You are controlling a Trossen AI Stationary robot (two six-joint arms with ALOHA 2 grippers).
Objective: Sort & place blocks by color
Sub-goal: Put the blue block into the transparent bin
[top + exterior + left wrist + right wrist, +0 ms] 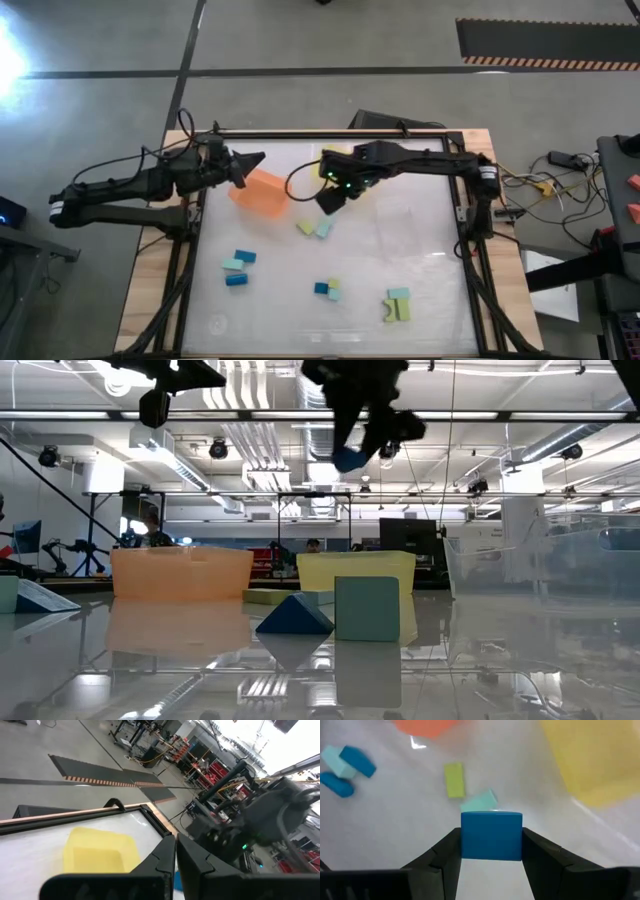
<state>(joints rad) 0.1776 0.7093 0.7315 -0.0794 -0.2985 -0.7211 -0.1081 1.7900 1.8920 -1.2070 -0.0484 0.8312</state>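
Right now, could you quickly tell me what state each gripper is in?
Left gripper: shut, empty, held above the orange tray.
Right gripper: closed on a blue block, raised above the table.

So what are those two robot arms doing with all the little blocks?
They are sorting blocks by color. The right gripper holds a blue block in its jaws, lifted above the table near the yellow tray. The left gripper waits shut over the orange tray. More blocks, like a yellow-green bar, lie scattered on the table.
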